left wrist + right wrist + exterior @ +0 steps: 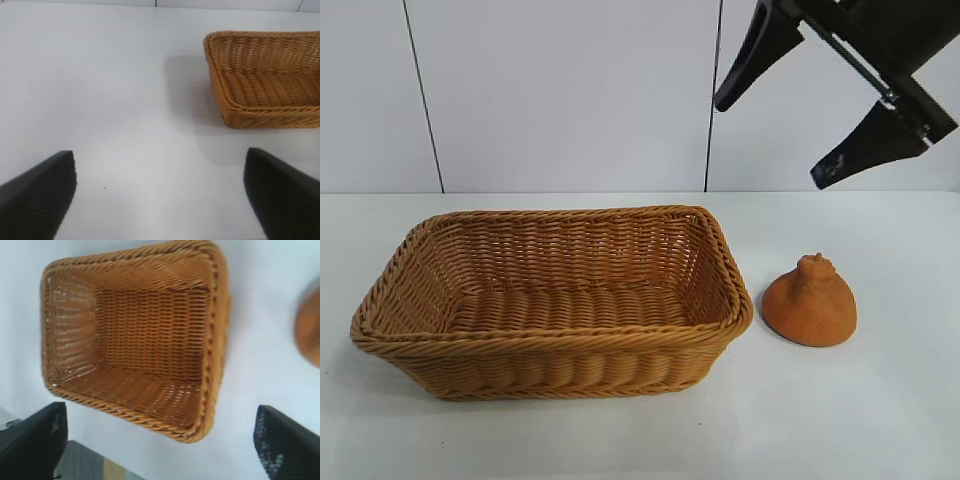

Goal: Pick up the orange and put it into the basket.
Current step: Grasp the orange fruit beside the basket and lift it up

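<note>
The orange (810, 303), a dull-orange dome with a small knob on top, rests on the white table just right of the basket (550, 345); a slice of it shows at the edge of the right wrist view (309, 335). The basket is tan woven wicker, rectangular and empty, also seen in the left wrist view (265, 107) and the right wrist view (135, 285). My right gripper (775, 140) hangs open high above the table, up and behind the orange, holding nothing. My left gripper (160, 190) is open over bare table, well away from the basket.
The white table (880, 400) runs to a pale panelled wall (570, 90) behind. The table's edge and a strip of floor show in the right wrist view (100, 465).
</note>
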